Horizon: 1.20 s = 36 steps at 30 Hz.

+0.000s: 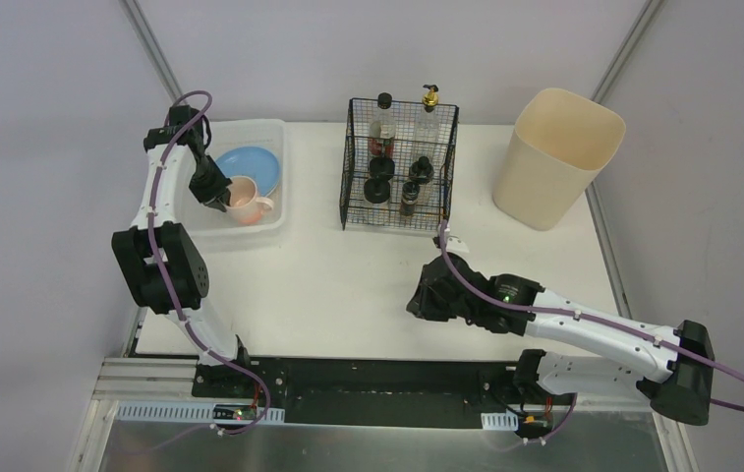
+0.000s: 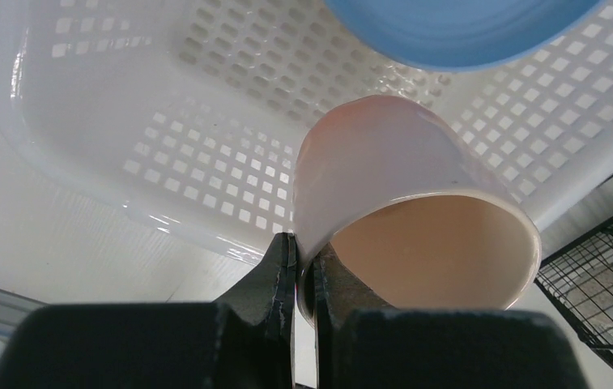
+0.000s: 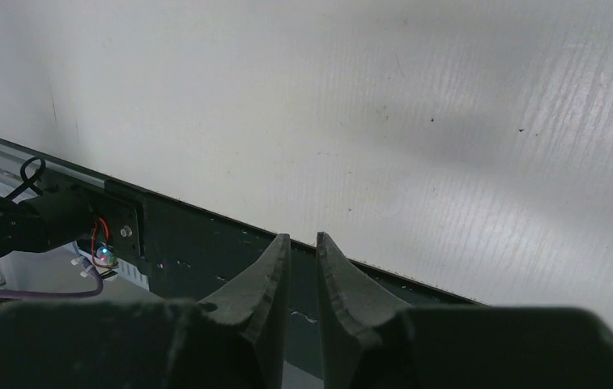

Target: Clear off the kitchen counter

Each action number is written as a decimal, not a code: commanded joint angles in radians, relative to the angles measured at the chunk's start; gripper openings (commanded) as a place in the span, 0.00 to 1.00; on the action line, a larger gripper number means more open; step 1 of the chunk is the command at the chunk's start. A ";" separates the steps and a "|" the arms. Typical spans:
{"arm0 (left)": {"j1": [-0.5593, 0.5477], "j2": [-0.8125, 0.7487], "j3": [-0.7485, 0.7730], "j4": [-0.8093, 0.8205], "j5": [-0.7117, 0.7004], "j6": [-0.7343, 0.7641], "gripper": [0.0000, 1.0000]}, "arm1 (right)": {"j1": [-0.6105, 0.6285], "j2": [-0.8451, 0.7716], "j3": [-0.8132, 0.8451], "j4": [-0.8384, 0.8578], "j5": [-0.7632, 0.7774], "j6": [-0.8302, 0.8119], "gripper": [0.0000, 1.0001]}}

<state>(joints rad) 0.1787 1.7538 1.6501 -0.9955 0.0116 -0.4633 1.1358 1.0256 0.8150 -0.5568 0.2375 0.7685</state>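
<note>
My left hand (image 2: 303,251) is clenched on the rim of the pink cup (image 2: 400,186), one finger inside the mouth and one outside. The cup hangs tilted, mouth towards my wrist, above the perforated floor of the translucent tray (image 2: 60,138) at the far left of the counter (image 1: 348,285). The blue plate (image 2: 449,24) lies in the tray just beyond the cup. As I judge it, the step in hand is setting this cup down in the tray. To do that well I should lower it onto the bare grid beside the plate, not onto the plate's edge. I should let the cup's side or base take its weight before I let go, since a pinch on a thin rim lets a cup swing. Then I should draw the inner finger straight out, so it does not drag the cup along. Further right stand the wire basket (image 1: 348,167) with its bottles and the beige bin (image 1: 556,157), both well apart from the tray. My right hand (image 3: 303,243) hangs low over the bare near part of the counter, its fingers parted only a slit and grasping nothing.
</note>
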 commanded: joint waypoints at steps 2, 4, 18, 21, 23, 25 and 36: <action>0.020 -0.024 -0.031 0.010 -0.044 -0.001 0.00 | 0.004 -0.024 -0.024 0.029 -0.007 0.006 0.21; 0.026 -0.024 -0.051 0.025 -0.047 -0.003 0.00 | 0.003 -0.033 -0.032 0.029 -0.005 0.011 0.21; 0.056 0.045 -0.111 0.061 -0.078 0.008 0.00 | 0.004 -0.034 -0.046 0.025 -0.004 0.015 0.21; 0.064 0.068 -0.114 0.068 -0.081 0.011 0.00 | 0.003 -0.036 -0.049 0.022 -0.001 0.016 0.21; 0.068 0.083 -0.119 0.075 -0.072 0.012 0.00 | 0.004 -0.038 -0.052 0.020 0.001 0.016 0.21; 0.070 0.098 -0.121 0.080 -0.074 0.013 0.00 | 0.004 -0.042 -0.059 0.023 0.006 0.018 0.21; 0.073 0.123 -0.119 0.098 -0.090 0.017 0.17 | 0.003 -0.028 -0.069 0.036 0.009 0.015 0.27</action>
<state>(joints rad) 0.2440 1.8725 1.5288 -0.8734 -0.0616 -0.4614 1.1358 1.0031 0.7513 -0.5453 0.2306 0.7746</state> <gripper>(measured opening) 0.087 0.236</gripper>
